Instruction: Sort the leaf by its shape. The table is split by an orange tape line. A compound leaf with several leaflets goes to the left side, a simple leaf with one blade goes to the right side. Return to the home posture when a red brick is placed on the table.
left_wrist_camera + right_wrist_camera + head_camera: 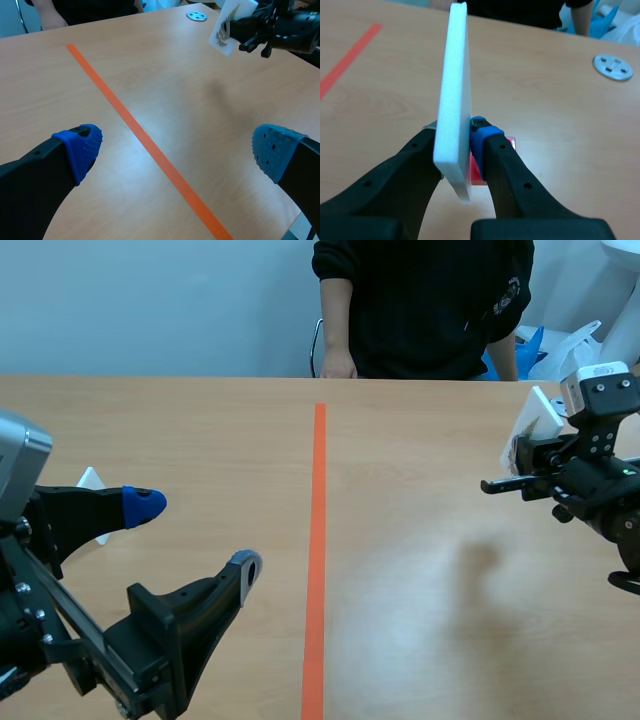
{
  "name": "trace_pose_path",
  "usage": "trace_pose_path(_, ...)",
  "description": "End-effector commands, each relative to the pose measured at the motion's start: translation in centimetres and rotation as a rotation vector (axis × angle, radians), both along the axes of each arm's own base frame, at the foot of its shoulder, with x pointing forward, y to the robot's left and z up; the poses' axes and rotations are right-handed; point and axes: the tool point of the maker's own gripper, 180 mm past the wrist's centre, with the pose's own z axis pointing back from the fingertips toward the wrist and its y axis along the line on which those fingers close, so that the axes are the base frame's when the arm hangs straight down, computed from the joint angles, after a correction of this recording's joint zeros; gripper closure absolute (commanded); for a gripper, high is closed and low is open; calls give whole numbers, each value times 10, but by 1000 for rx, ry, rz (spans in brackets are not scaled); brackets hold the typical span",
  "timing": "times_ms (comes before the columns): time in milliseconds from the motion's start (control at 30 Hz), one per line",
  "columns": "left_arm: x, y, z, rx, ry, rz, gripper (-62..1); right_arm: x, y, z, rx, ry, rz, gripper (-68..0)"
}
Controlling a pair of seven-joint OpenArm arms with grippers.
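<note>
Looking down my left wrist camera first, I have the left gripper (pixel 175 150) released, its blue pads (pixel 80 147) spread wide with nothing between them. It hangs low over the near left part of the table (pixel 420 570). A small white piece (pixel 92 480) lies on the wood just behind its outer finger; I can't tell what it is.

Between and beyond those fingers runs the orange tape line (pixel 317 540), straight away from me toward the far edge.

Across that line, on the right side, the right gripper (pixel 456 131) is clenched on a white foam card (pixel 454 90). In its own wrist view the card stands upright and edge-on, pinched between the blue pad and the other finger. It is clear of the table, with a soft shadow on the wood below. From the left wrist view I can see the printed face of the card, which carries a brownish leaf picture too small for me to read its shape. A red square mark (pixel 495 165) shows on the table beneath the right fingers.

Farther out on the right side lies a round metal disc (pixel 612 66) with holes in it.

At the far edge a person (pixel 420 300) in a dark top sits with one hand (pixel 338 365) at the table's rim, and white and blue plastic bags (pixel 560 350) are beside them.
</note>
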Motion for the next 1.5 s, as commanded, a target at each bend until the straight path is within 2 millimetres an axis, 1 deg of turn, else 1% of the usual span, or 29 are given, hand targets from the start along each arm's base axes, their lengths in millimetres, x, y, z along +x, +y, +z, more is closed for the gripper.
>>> trace_pose_path(0,1,-1,5,-16,-16,1,-623,15,-7,10,4,-35,-16,-33)
trace_pose_path(233,1,-1,5,-16,-16,1,-623,36,-26,-12,35,31,-83,-33)
trace_pose_path(367,1,-1,5,-16,-15,1,-623,44,-43,-23,37,67,-156,-33)
trace_pose_path(500,1,-1,5,-16,-15,1,-623,44,-51,-37,37,111,-192,-38)
trace_pose_path(700,1,-1,5,-16,-15,1,-623,35,-71,-49,-12,149,-287,-46)
trace_pose_path(900,1,-1,5,-16,-15,1,-623,32,-81,-49,-28,155,-308,-136)
trace_pose_path(933,1,-1,5,-16,-16,1,-623,32,-81,-49,-29,153,-309,-160)
trace_pose_path(1033,1,-1,5,-16,-16,1,-623,33,-83,-46,-33,142,-309,-292)
trace_pose_path(1067,1,-1,5,-16,-16,1,-623,33,-83,-46,-33,140,-309,-323)
trace_pose_path(1133,1,-1,5,-16,-16,1,-623,35,-84,-41,-25,126,-309,-362)
trace_pose_path(1200,1,-1,6,-16,-17,1,-623,36,-85,-32,-11,101,-306,-410)
trace_pose_path(1267,1,-1,6,-16,-18,1,-623,36,-84,-21,1,83,-296,-442)
trace_pose_path(1333,2,-1,6,-16,-19,1,-623,35,-82,-7,14,51,-275,-491)
trace_pose_path(1467,2,-1,6,-16,-19,1,-623,25,-77,20,38,1,-230,-579)
